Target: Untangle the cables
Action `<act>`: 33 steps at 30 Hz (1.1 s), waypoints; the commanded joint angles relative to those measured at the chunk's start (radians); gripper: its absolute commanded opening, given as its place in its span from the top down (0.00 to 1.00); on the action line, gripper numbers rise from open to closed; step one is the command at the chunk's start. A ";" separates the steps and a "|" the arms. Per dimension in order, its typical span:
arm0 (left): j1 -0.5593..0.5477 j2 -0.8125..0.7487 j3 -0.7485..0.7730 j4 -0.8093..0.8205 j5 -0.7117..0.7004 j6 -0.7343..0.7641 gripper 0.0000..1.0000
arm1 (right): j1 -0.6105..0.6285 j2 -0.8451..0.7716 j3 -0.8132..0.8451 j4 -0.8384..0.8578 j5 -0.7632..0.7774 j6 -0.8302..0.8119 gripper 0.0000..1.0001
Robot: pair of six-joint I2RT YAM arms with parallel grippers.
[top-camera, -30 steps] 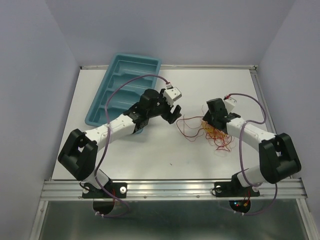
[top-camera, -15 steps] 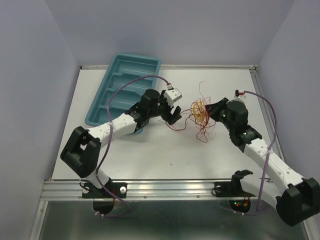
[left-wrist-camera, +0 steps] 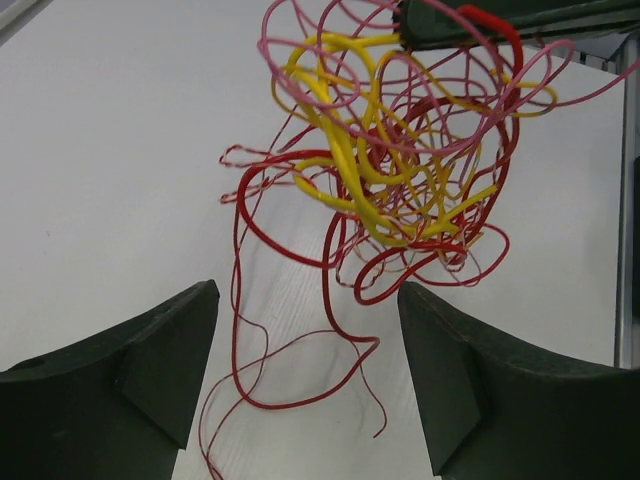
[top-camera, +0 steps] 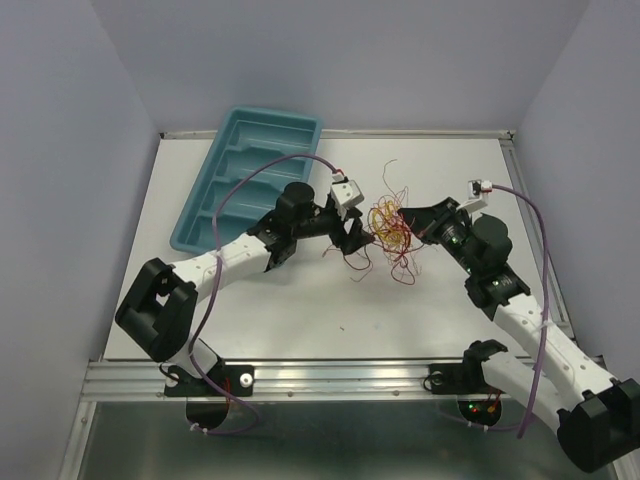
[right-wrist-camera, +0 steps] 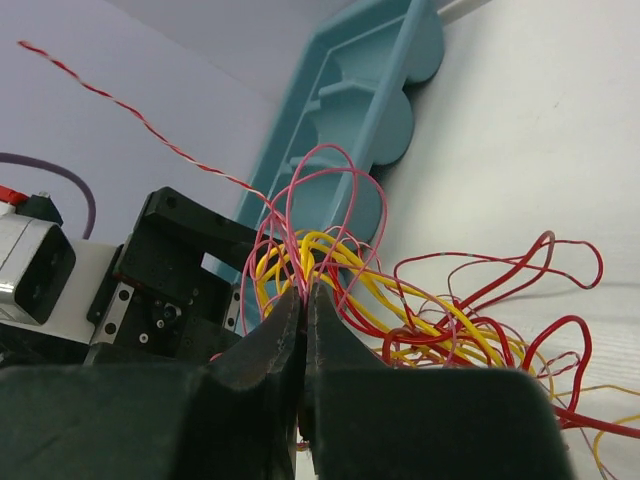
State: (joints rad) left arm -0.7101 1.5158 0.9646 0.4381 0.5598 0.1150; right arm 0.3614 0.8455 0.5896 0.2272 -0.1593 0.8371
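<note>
Hanging from right end effector [right-wrist-camera: 303, 292], cables [left-wrist-camera: 395, 185] dangle before left end effector [left-wrist-camera: 305, 300].

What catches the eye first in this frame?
A curly red and yellow tangle of cables is held up over the middle of the table, pinched in the shut right end effector. The open left end effector faces it, with loose red strands trailing below. A teal tray lies at the far left.

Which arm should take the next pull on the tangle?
Left. The right gripper is shut on the cables, holding the bundle up. The left gripper is open and aimed at their loose loops hanging just ahead of it.
</note>
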 commanded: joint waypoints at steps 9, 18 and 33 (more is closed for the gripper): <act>-0.071 0.026 0.083 0.064 0.067 -0.043 0.84 | 0.011 0.027 -0.033 0.224 -0.160 0.056 0.99; -0.023 -0.086 0.033 0.037 0.026 -0.023 1.00 | 0.013 0.000 0.018 -0.094 0.233 -0.205 0.13; 0.064 -0.253 0.056 -0.165 0.271 0.018 1.00 | 0.013 0.174 -0.040 0.224 -0.309 -0.352 0.19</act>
State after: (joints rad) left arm -0.6586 1.3296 0.9955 0.2626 0.7383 0.1173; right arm 0.3679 0.9939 0.5728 0.3023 -0.3382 0.5121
